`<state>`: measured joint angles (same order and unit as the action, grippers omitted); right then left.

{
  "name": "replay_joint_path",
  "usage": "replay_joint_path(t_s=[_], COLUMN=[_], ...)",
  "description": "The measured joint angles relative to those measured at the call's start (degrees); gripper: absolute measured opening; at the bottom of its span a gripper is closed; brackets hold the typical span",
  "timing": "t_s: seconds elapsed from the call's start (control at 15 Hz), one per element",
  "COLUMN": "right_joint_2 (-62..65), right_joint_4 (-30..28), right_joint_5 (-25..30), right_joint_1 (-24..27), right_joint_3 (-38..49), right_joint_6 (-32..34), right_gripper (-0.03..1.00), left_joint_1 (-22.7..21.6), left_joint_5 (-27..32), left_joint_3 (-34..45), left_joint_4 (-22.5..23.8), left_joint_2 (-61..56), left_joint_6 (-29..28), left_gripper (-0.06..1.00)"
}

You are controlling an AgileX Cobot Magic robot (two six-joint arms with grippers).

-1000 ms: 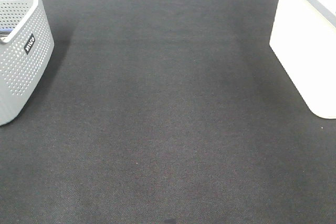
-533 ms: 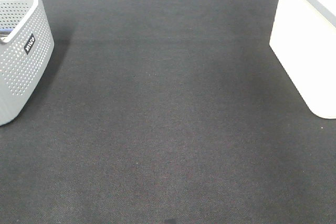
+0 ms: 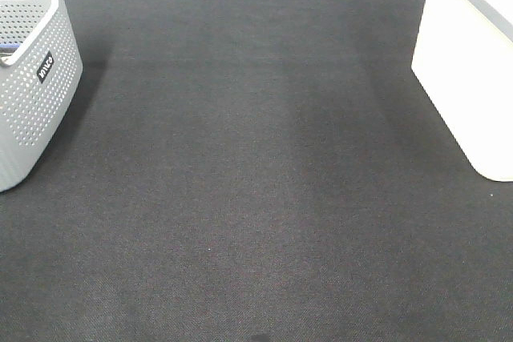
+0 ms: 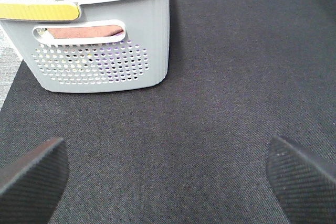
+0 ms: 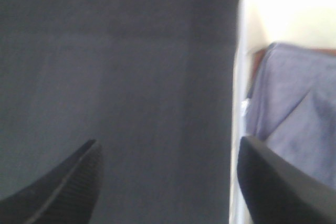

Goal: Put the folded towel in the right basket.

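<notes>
1. Right basket (image 3: 469, 78) (white) is the landmark. A bluish-grey folded towel (image 5: 294, 114) lies inside it, against its near wall; placement looks done.
2. Right claw (image 5: 168, 182) hangs over the basket's rim, fingers apart, gripping nothing; reads as a release pose.
3. Left claw (image 4: 168, 174) is well apart from the basket, over bare tabletop (image 3: 256, 182) near the grey basket (image 4: 100, 35); fingers apart, empty, apparently idle.

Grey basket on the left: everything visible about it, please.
The grey basket is perforated plastic with plain upper walls, a cut-out handle and a small dark label on its side. It stands upright on the dark mat, at the left edge in the high view. Inside lie reddish-brown cloth and blue and black items. No gripper touches it.
</notes>
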<state>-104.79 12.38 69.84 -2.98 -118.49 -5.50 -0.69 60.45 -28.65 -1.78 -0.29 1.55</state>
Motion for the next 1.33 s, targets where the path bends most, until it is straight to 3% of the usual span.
replay_joint_path(t_s=[0.2, 0.53, 0.93, 1.13, 1.33], right_joint_2=[9.9, 32.3, 63.6, 79.7, 93.2], right_joint_4=[-0.9, -2.6, -6.2, -8.5, -8.7], right_joint_5=[-0.1, -0.1, -1.2, -7.6, -8.7], right_joint_1=[-1.7, -1.7, -1.7, -1.7, -1.7], right_joint_3=[13.9, 49.9, 83.3, 88.9, 89.3], right_joint_6=[0.8, 0.9, 0.9, 0.9, 0.9], right_gripper=[0.68, 0.69, 0.69, 0.69, 0.69], left_joint_1=[0.0, 0.0, 0.0, 0.0, 0.0], left_joint_5=[0.0, 0.0, 0.0, 0.0, 0.0], left_joint_3=[0.0, 0.0, 0.0, 0.0, 0.0], left_joint_4=[0.0, 0.0, 0.0, 0.0, 0.0], left_joint_2=[0.0, 0.0, 0.0, 0.0, 0.0], left_joint_6=[0.0, 0.0, 0.0, 0.0, 0.0], left_gripper=[0.97, 0.97, 0.97, 0.97, 0.97])
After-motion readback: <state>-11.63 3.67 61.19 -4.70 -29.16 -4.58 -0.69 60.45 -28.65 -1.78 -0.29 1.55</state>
